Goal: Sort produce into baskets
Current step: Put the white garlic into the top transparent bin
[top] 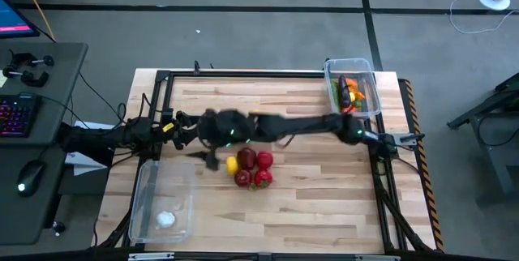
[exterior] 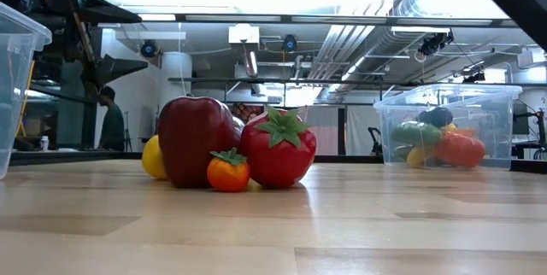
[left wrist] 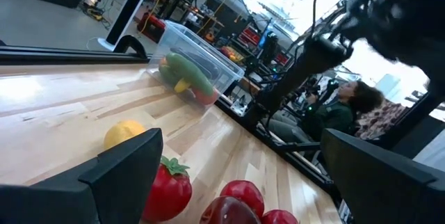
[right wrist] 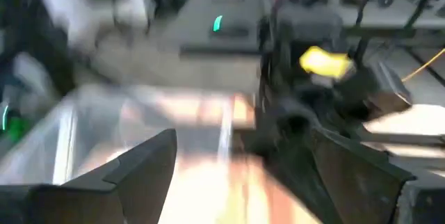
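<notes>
Left claw [left wrist: 236,175] spread open over glossy red apples [left wrist: 233,200], strawberry [left wrist: 167,189], yellow lemon [left wrist: 124,133], right claw [right wrist: 240,175] open.

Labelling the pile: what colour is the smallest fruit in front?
Orange with a green leafy top, clearest in the low view.

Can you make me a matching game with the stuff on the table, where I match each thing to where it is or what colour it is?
Things:
1. lemon
2. garlic
3. strawberry
4. far bin

Matches:
A. white, alone in the near clear bin
B. red with a green leafy top
C. holds green and orange vegetables
D. yellow, at the left of the fruit pile in the overhead view

Pairs: 1-D, 2-A, 3-B, 4-C
</notes>
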You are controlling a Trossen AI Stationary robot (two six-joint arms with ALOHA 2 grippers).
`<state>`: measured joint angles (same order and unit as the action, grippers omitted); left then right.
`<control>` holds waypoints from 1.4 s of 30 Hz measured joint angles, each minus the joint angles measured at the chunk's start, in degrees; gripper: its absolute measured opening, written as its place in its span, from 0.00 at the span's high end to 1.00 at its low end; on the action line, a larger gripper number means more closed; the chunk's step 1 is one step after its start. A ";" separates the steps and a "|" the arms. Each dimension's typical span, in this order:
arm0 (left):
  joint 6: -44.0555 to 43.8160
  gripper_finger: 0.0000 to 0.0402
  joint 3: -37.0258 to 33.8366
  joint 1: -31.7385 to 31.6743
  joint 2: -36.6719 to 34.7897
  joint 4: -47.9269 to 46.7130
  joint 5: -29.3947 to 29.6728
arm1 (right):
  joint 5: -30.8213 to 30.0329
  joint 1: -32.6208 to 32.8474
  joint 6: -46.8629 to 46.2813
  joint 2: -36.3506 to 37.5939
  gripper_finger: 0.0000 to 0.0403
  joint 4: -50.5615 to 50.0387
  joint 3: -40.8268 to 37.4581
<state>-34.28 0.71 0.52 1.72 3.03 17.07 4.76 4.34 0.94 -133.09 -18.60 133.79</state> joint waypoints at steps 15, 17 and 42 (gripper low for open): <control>0.00 0.06 0.02 -0.01 -0.02 0.03 0.00 | 10.39 -6.87 5.10 45.67 0.20 -8.64 -56.54; 0.00 0.06 0.02 0.00 -0.01 0.03 -0.01 | 5.38 -6.84 -0.59 53.13 0.20 -6.46 -64.36; 2.55 0.06 7.14 -2.91 5.01 12.41 -7.15 | -26.34 1.14 -45.61 79.04 0.20 8.27 -90.57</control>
<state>-31.73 7.85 -2.38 6.73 15.44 9.92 -21.58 5.48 -44.67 -54.05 -10.34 43.22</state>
